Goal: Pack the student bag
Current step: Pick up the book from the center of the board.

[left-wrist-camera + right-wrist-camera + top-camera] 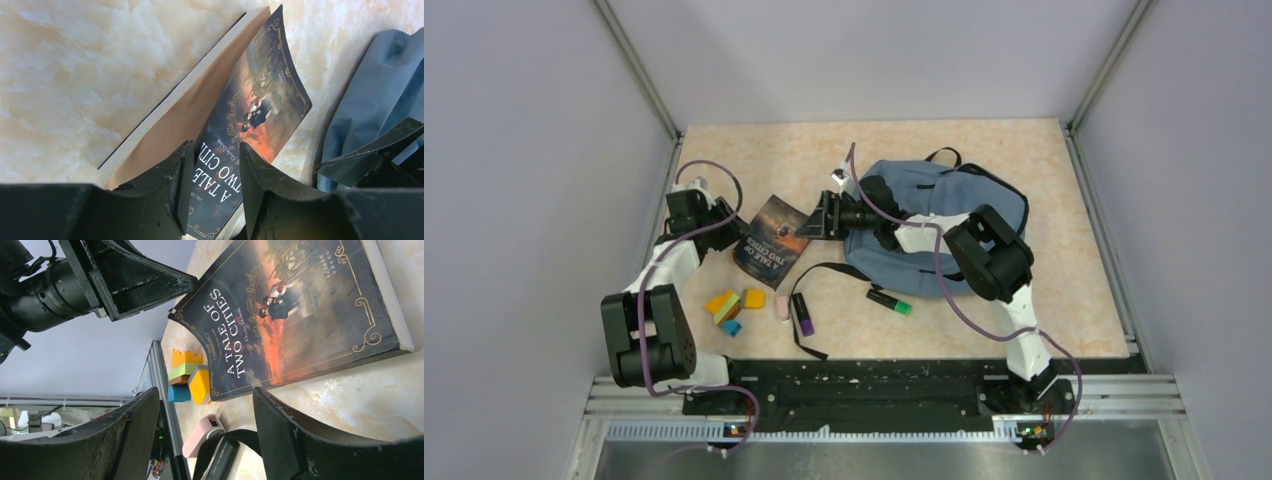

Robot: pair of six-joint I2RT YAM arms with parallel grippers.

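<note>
The student bag [944, 205] lies crumpled at the table's centre right, and its slate-blue fabric [380, 95] shows at the right edge of the left wrist view. A paperback, "A Tale of Two Cities" [774, 242], lies just left of it. My left gripper [732, 232] is at the book's left edge. Its fingers [172, 175] stand either side of the lifted front cover [260, 110], with a gap still showing. My right gripper [819, 218] hovers open over the book's right side, with nothing between its fingers [287, 425]. The book [300, 315] fills the upper part of the right wrist view.
Coloured blocks [736, 305], a pink eraser [782, 305], a purple-tipped marker [803, 315] and a green highlighter [890, 300] lie near the front edge. A black bag strap [809, 290] curves around the marker. Walls close in the left, right and back.
</note>
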